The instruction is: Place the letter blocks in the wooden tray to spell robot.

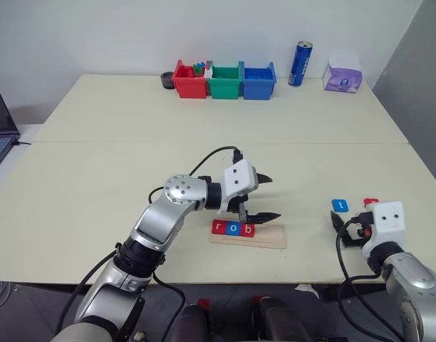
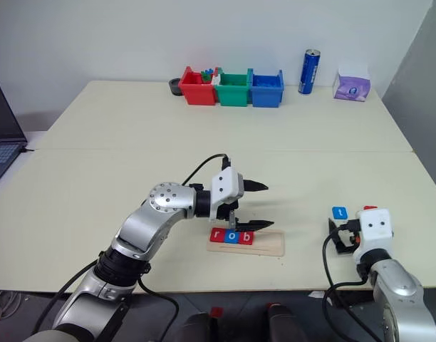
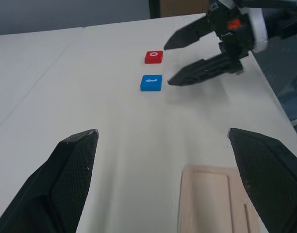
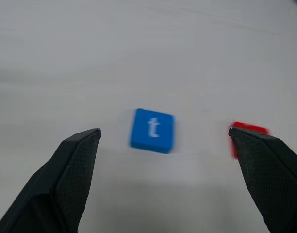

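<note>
The wooden tray [image 1: 271, 236] lies near the table's front edge, holding three letter blocks at its left end: red r [image 1: 219, 226], blue o [image 1: 234, 229], red b [image 1: 248, 230]. My left gripper [image 1: 273, 196] hovers just above the tray, pointing right, its jaws wide open and empty. To the right, a blue t block [image 4: 152, 129] and a red o block [image 3: 154, 57] lie flat on the table. My right gripper [image 4: 164, 130] points at them from the near side, open and empty, with the t block ahead between its fingers [image 4: 75, 160].
Red [image 1: 189, 80], green [image 1: 225, 80] and blue [image 1: 259, 80] bins stand in a row at the back edge, with a blue can [image 1: 300, 63] and a purple tissue pack [image 1: 342, 77] to their right. A laptop [image 1: 0, 125] sits off the table's left side.
</note>
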